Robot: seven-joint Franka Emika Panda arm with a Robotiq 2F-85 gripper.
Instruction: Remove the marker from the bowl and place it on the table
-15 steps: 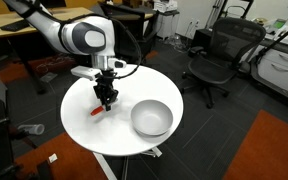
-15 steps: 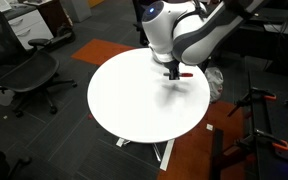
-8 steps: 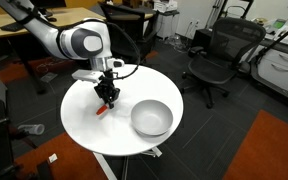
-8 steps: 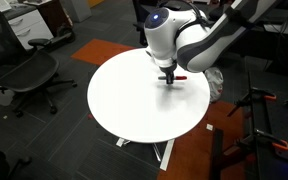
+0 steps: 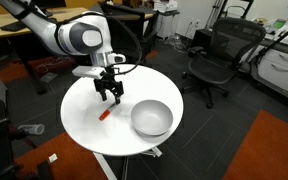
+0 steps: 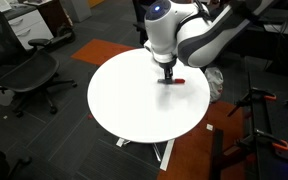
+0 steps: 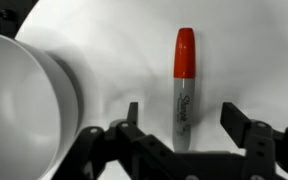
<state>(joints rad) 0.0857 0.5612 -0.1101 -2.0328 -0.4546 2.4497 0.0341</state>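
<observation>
gripper (image 5: 111, 96): jaws wide apart, holding nothing, above the table (image 5: 82, 125) | marker (image 7: 182, 85): lies flat on the table, between the fingers in wrist view, just released | bowl (image 5: 151, 118): right of the marker, apart from it

grey barrel of the marker (image 7: 182, 90) — "Sharpie" in script, running lengthwise

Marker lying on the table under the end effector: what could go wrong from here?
1. The marker lies loose on the smooth table; being round, it might roll if nudged.
2. The end effector hangs open with a finger on either side of the marker, so a sideways retreat could clip it. Lifting straight up looks safer.
3. The bowl sits close beside, so a wide swing that way might knock it.
</observation>
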